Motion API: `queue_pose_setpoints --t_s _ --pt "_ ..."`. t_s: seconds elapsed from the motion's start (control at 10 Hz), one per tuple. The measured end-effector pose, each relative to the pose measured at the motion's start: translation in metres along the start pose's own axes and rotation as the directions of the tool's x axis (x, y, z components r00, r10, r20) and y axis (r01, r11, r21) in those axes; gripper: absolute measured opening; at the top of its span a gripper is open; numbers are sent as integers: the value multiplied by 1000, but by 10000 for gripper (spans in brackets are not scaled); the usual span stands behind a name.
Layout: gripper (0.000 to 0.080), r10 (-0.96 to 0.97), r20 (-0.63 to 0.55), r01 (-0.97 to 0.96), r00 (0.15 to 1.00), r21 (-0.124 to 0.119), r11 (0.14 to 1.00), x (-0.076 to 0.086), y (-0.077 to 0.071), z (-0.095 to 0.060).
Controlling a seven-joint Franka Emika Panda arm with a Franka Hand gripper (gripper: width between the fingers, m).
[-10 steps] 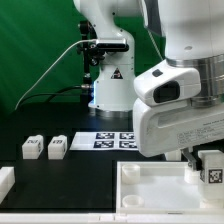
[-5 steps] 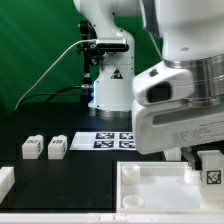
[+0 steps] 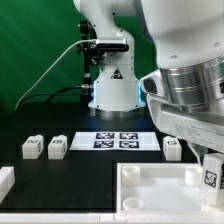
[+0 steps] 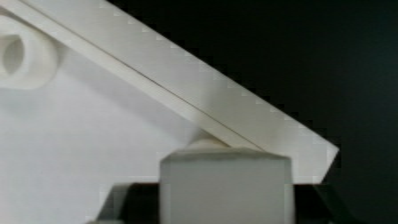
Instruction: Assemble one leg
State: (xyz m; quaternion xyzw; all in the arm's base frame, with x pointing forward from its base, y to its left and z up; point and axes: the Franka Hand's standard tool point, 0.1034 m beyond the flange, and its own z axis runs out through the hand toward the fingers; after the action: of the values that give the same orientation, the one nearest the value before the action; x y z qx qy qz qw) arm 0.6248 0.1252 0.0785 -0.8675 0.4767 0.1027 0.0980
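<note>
My gripper (image 3: 209, 172) is shut on a leg (image 3: 210, 179), a small white block with a marker tag, at the exterior view's right. It holds the leg at the right corner of the large white panel (image 3: 150, 186); whether they touch I cannot tell. In the wrist view the leg (image 4: 226, 185) fills the gap between the dark fingers (image 4: 139, 205), above the panel's corner (image 4: 107, 140) near a round socket (image 4: 22, 60). Two more legs (image 3: 32, 148) (image 3: 57, 147) stand at the left, and a third (image 3: 172, 147) behind the panel.
The marker board (image 3: 120, 140) lies on the black table in front of the robot base (image 3: 110, 85). A white part (image 3: 5, 181) sits at the front left edge. The arm's bulky wrist fills the upper right.
The wrist has turned and the held leg has stayed at about the same height at the panel's corner. The arm body has shifted, uncovering the third leg behind the panel.
</note>
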Motion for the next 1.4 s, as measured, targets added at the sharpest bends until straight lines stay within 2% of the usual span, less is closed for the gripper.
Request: queue_pose_setpoints --t_s 0.1,0.3,0.4,0.6,0.7,0.8,0.9,1.0,1.1,1.3,1.4 --pt "295 131 6 -131 991 12 991 0 -2 0" --pt "295 316 10 -316 949 15 949 -1 -3 0" --pt "295 359 11 -359 933 14 933 -1 -3 0" --pt "295 315 10 -315 949 13 949 -1 -3 1" --pt "466 258 10 -258 966 2 966 -3 -1 1" --pt "585 208 21 -207 978 -27 978 -11 1 0" --pt "635 104 21 -103 994 -54 993 -14 4 -2" --pt "635 -105 -2 105 994 -88 991 -13 6 -4" --pt "645 -269 -6 267 963 -109 958 -16 6 -3" --pt "649 -429 13 428 903 -108 897 -14 7 -2" --pt "649 -541 27 541 840 -107 834 -13 7 -2"
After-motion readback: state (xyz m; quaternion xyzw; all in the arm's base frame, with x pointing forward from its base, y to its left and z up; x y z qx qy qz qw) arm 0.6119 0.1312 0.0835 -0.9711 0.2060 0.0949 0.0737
